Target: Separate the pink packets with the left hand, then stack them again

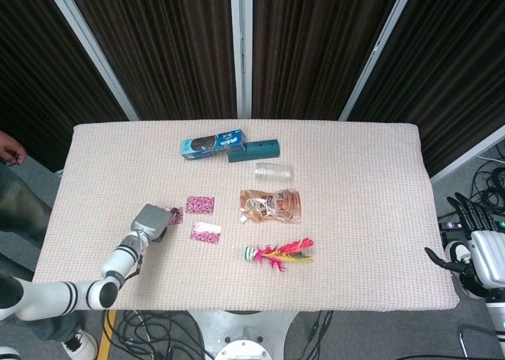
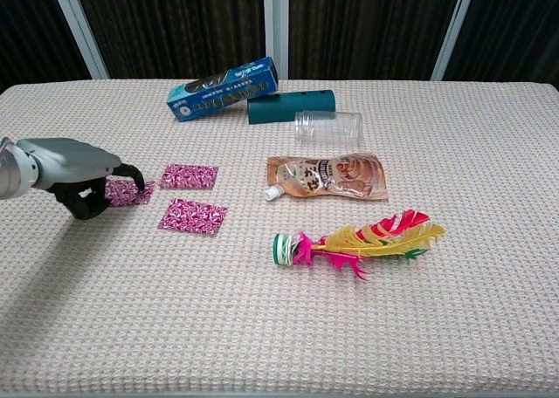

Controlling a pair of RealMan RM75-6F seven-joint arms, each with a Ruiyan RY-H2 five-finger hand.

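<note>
Head view. A beige woven table (image 1: 355, 163) fills the middle of the frame. At upper centre a blue box (image 1: 213, 144) is seen touching a dark teal tube (image 1: 254, 149); just below them a clear plastic cup (image 1: 274, 171) lies on its side. Below that a brown spouted pouch (image 1: 272, 205) lies flat, and lower still a feathered shuttlecock (image 1: 280, 253). None of these stands between the hand and the packets.

The left arm is extended from the lower left corner, with the left hand (image 1: 150, 221) at centre left, its back turned to the camera. A pink packet (image 1: 176, 215) is seen at its fingertips, largely hidden. Two more pink packets lie apart to its right: one (image 1: 200, 204) slightly higher, one (image 1: 206, 232) slightly lower. The right hand (image 1: 467, 241) is seen at the right edge, off the table, fingers spread and holding nothing.

Chest view. The box (image 2: 223, 88), tube (image 2: 291, 106) and cup (image 2: 328, 126) are ranged across the upper centre, the pouch (image 2: 327, 176) at centre, the shuttlecock (image 2: 349, 240) below it.

The left hand (image 2: 74, 169) enters from the left edge, fingers curled down onto the leftmost packet (image 2: 128, 192); whether this is pinched or only pressed cannot be told. The other two packets (image 2: 189, 175) (image 2: 193, 216) lie flat to its right, separate from each other and from the hand.
</note>
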